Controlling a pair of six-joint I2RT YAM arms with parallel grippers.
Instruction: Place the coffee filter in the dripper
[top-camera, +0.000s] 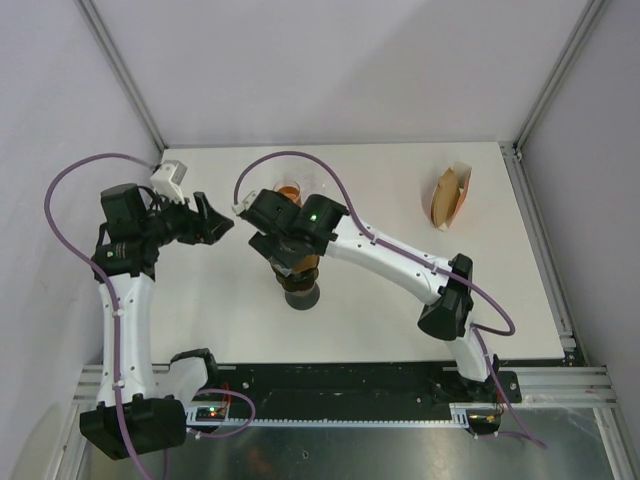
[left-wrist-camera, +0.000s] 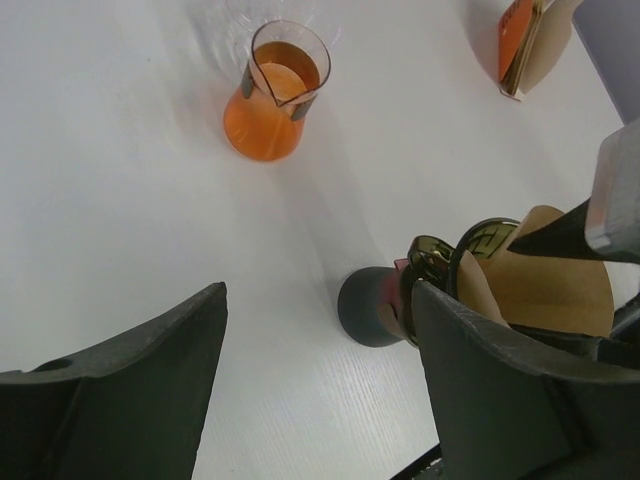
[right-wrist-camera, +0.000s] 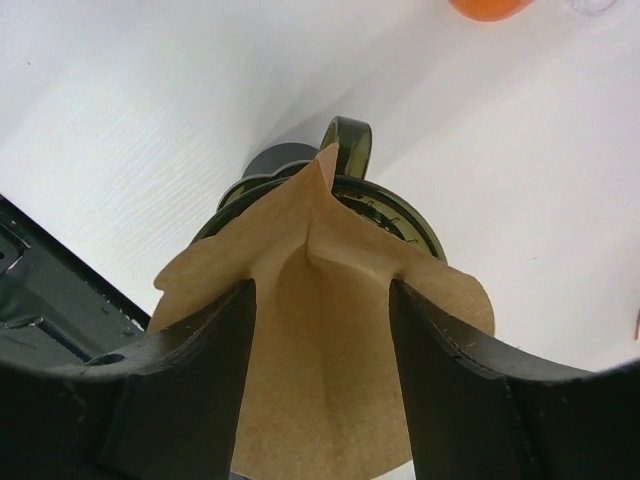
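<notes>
Brown paper cone filter (right-wrist-camera: 210, 272), creased, sits in glossy dark round dripper (right-wrist-camera: 405, 218). Right tool (right-wrist-camera: 320, 289) parted, astride it; left tool (left-wrist-camera: 318, 293) spread wide, empty.

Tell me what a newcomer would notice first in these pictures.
The brown paper coffee filter stands out, spread over the mouth of the dark glossy dripper mid-table, between the parted fingers of the right gripper. Next comes the glass flask of bright orange liquid just behind it, toward the back of the table. The left gripper hovers open and empty to the left.
</notes>
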